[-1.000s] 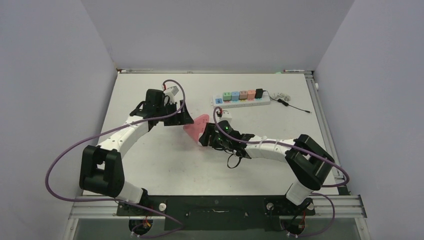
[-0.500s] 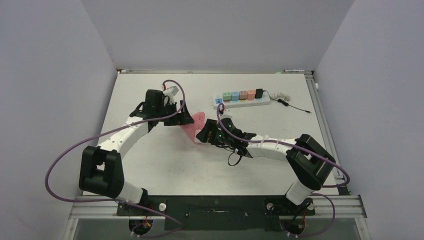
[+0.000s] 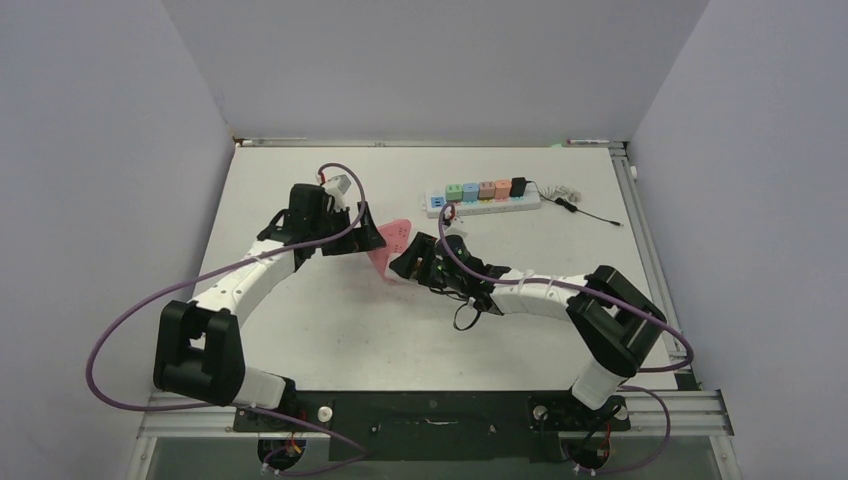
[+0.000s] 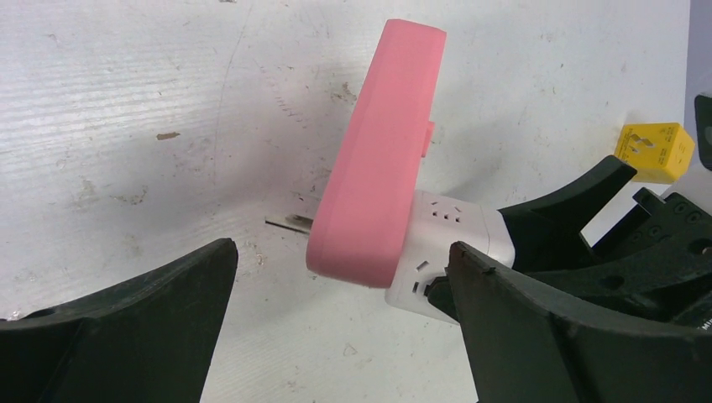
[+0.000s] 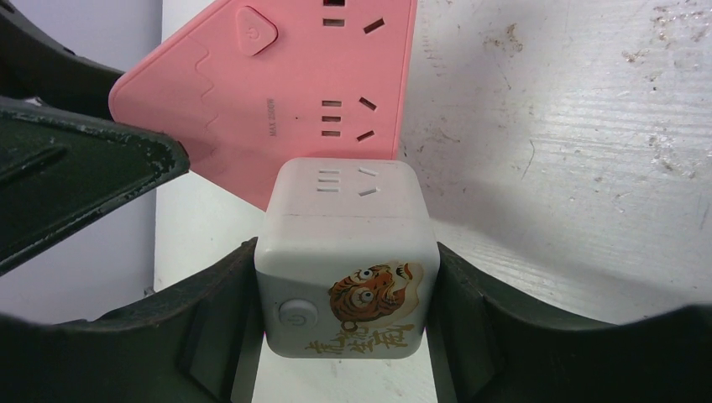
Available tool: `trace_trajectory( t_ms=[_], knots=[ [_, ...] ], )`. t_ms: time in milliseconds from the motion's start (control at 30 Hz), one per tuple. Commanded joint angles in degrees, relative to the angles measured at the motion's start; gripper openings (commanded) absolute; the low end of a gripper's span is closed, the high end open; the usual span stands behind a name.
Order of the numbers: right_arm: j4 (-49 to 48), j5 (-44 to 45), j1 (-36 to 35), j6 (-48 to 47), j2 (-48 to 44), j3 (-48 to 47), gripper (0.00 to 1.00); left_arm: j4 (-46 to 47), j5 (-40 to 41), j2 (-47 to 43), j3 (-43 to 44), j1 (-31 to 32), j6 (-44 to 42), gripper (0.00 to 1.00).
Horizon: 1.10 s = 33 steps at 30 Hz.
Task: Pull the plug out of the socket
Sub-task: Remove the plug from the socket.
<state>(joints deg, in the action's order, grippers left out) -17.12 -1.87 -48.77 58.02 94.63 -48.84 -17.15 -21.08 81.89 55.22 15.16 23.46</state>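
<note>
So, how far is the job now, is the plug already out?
Not out: the white plug sits joined to the pink socket. Done: the right tool grips the plug. In hand: the left tool stands open at the socket, not touching it. Left: hold the socket, pull them apart.

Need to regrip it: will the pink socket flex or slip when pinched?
Probably rigid: the pink socket reads as a moulded slab. Its smooth faces look somewhat slippery. Joined to the white cube between the right fingers, it may pivot if nudged.

The left tool has opened wider, standing clear of the pink socket.
</note>
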Motion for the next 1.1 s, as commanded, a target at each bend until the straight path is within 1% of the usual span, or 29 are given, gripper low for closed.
trace_trajectory(
  t_ms=[0, 133, 233, 300, 400, 600, 667, 767, 967, 1067],
  knots=[
    [-9.65, 1.10, 0.33, 5.30, 0.41, -1.27, 0.05, 3.06, 2.78, -3.17, -0.39, 0.44, 1.22, 0.94],
    [-11.99, -0.17, 0.27, 7.84, 0.91, -1.35, 0.05, 4.92, 0.62, -3.45, -1.31, 0.49, 1.59, 0.92],
    [-14.12, -1.60, 0.29, 9.52, 1.09, -1.19, 0.05, 6.19, -2.05, -2.09, -1.38, 0.53, 2.23, 0.85],
    [-15.07, -2.29, 0.32, 10.38, 1.15, -1.08, 0.05, 5.85, -2.44, -1.31, -0.97, 0.49, 2.37, 0.81],
    [-15.39, -3.15, 0.21, 10.92, 1.20, -1.17, 0.05, 5.93, -2.73, -0.65, -0.93, 0.49, 2.38, 0.68],
    [-15.72, -3.75, 0.22, 12.20, 1.63, -0.91, 0.05, 5.94, -2.76, -0.07, -0.79, 0.70, 2.29, 0.48],
    [-15.78, -3.90, 0.16, 12.83, 1.95, -0.97, 0.05, 5.82, -2.51, -0.02, -0.69, 0.81, 2.16, 0.38],
    [-13.50, -3.17, 0.05, 14.22, 2.38, -1.52, 0.05, 5.36, -1.79, 0.28, -0.48, 1.18, 1.93, 0.27],
    [-9.41, -0.37, -1.22, 15.35, 2.88, -2.84, 0.05, 3.57, 0.61, 0.76, 0.24, 2.52, 1.00, 0.00],
    [-8.16, 0.50, -2.18, 15.01, 3.59, -3.95, 0.05, 3.54, 0.76, 1.02, 0.37, 2.83, 0.97, 0.00]
  ],
)
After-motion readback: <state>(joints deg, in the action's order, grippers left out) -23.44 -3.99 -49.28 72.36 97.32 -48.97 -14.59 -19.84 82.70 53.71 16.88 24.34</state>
